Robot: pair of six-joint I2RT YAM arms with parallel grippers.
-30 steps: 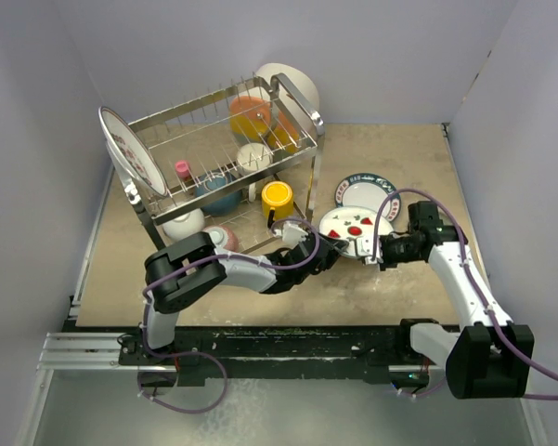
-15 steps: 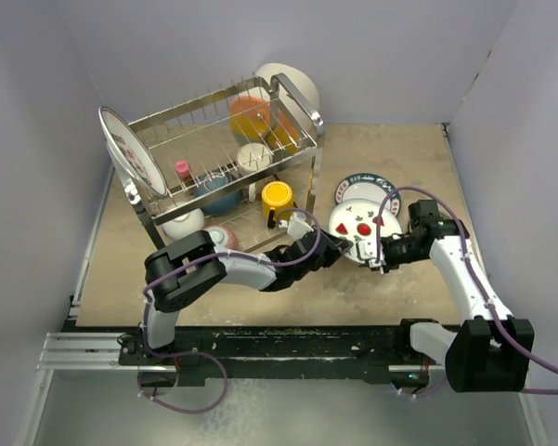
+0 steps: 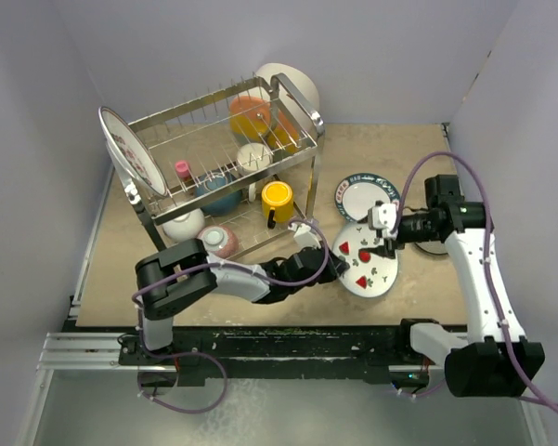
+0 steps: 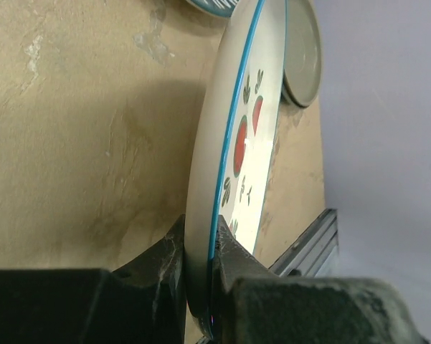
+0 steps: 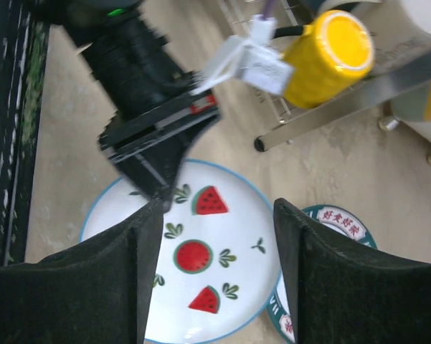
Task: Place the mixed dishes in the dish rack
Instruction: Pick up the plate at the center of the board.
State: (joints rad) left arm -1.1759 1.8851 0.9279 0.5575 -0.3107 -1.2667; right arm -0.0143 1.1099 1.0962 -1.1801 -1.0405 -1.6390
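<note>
A white plate with watermelon pictures and a blue rim (image 3: 369, 265) lies low over the table in front of the dish rack (image 3: 218, 153). My left gripper (image 3: 328, 261) is shut on its left rim; in the left wrist view the jaws (image 4: 201, 244) pinch the plate's edge (image 4: 240, 143). My right gripper (image 3: 386, 229) hangs above the plate's right side, open and empty, with the plate (image 5: 215, 287) showing between its fingers (image 5: 216, 208). A teal plate with red letters (image 3: 362, 192) lies just behind. A yellow cup (image 3: 277, 197) sits in the rack's lower tier.
The rack holds orange dishes (image 3: 251, 116), a patterned plate (image 3: 128, 153) at its left end, a blue bowl (image 3: 219, 192), a white bowl (image 3: 183, 224) and a small patterned bowl (image 3: 220, 240). A grey plate (image 4: 302, 50) lies by the right arm. Walls close in on three sides.
My right gripper has opened, let go of the watermelon plate and drawn up. The left gripper has closed on the plate's rim, and the plate has shifted toward the near edge.
</note>
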